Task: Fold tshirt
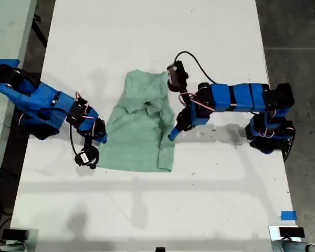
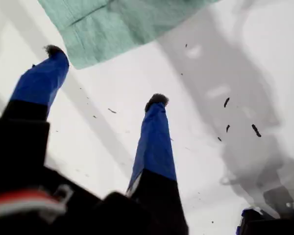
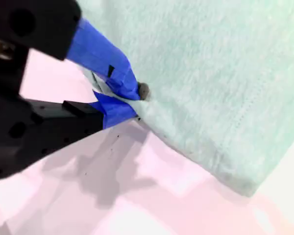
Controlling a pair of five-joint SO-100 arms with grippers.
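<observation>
My first gripper (image 2: pixel 105 73) gapes beside the tshirt (image 1: pixel 139 126); my second gripper (image 3: pixel 132 104) seemingly pinches its edge.

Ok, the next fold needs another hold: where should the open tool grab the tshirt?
The tshirt corner lying flat ahead of my first tool, approached low from the bare table: that hemmed edge is free and thin.

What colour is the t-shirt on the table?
The t-shirt is plain pale mint green, no print. The exterior view shows it best.
</observation>
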